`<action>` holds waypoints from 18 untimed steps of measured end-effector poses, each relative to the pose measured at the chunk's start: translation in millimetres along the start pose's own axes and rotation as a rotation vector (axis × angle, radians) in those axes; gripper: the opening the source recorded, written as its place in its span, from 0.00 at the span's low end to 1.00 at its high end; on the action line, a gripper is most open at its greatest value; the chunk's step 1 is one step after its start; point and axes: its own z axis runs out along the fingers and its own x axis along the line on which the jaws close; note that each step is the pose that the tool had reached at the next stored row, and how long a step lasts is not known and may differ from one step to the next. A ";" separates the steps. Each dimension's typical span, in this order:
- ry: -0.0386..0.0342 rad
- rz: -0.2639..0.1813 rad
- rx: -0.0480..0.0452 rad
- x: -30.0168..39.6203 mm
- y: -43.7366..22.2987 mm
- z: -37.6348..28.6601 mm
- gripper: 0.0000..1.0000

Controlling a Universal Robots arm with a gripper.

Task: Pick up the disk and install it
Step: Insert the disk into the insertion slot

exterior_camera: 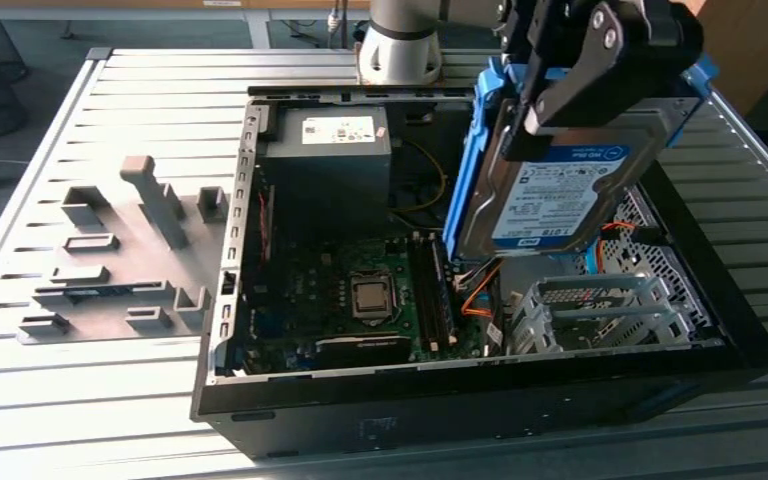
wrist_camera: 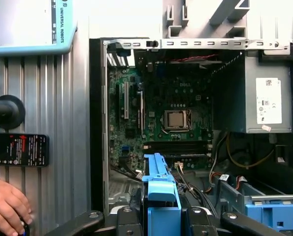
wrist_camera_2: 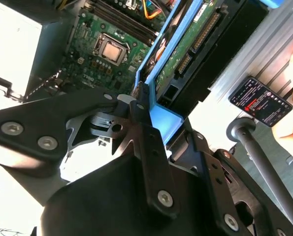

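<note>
Disk (exterior_camera: 558, 190) clenched between jaws by its blue rails, tilted on edge, above open computer case (exterior_camera: 424, 410)

The disk (exterior_camera: 560, 200), silver-grey with a white-and-blue label and blue rails, hangs steeply tilted, seemingly clear above the open case (exterior_camera: 357, 425).
</note>
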 end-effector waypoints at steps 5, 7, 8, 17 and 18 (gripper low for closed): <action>0.0000 0.000 0.0000 2.6 -16.6 6.4 0.37; 0.0001 0.000 0.0000 2.8 -25.0 8.9 0.37; 0.0001 0.000 0.0000 2.8 -29.1 10.0 0.37; 0.0000 0.000 -0.0001 2.4 -62.5 20.0 0.37; 0.0000 0.000 0.0000 2.5 -64.1 20.9 0.37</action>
